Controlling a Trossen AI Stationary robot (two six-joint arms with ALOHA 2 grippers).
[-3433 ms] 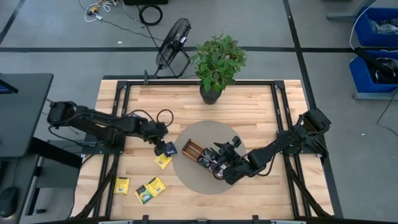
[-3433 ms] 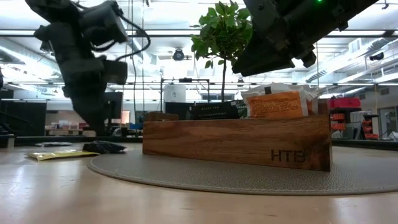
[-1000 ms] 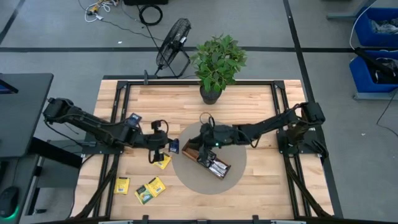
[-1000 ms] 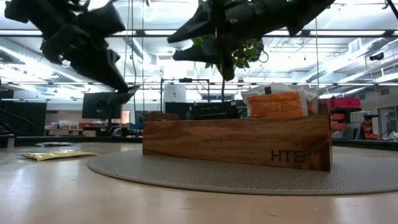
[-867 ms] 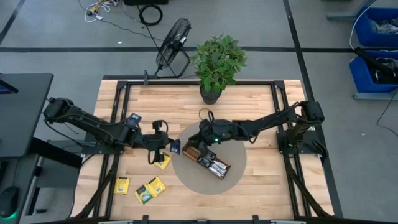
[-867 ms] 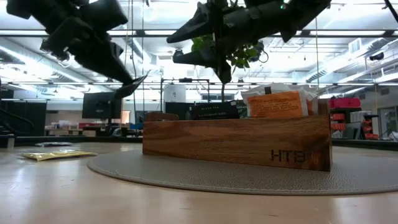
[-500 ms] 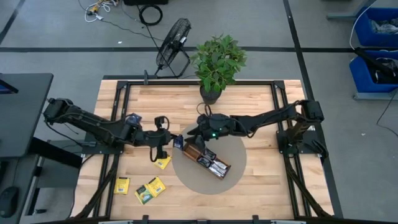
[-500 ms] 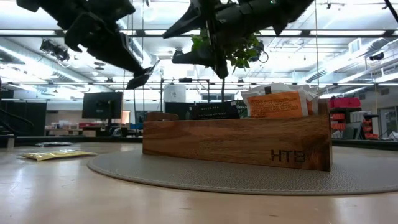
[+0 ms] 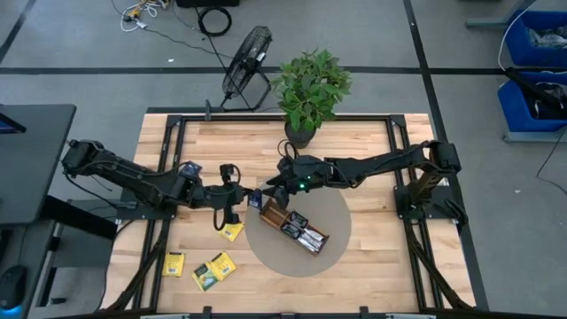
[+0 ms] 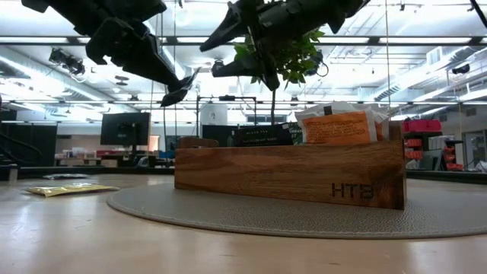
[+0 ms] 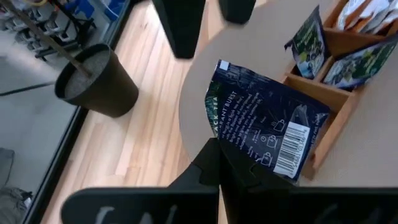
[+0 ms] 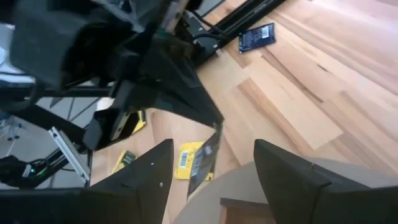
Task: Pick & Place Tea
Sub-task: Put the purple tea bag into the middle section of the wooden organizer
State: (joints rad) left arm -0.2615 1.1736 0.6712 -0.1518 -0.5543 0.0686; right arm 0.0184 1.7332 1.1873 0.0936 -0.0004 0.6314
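Pinching a dark navy sachet (image 11: 261,134) by its corner, the left gripper (image 9: 249,202) holds it in the air just beside the end of the wooden tray (image 9: 297,230). Facing it, the right gripper (image 9: 276,188) hangs with fingers spread, close to the sachet. Yellow sachets (image 9: 213,269) lie on the table (image 9: 363,151).

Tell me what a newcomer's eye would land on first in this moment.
Above the table's middle the two arms meet: the left hand is shut on a dark navy tea sachet held in the air, and the open right hand faces it, close but not touching. Just beside them the wooden tray stands on a round grey mat with sachets upright in it. Yellow sachets lie on the table near the left arm.
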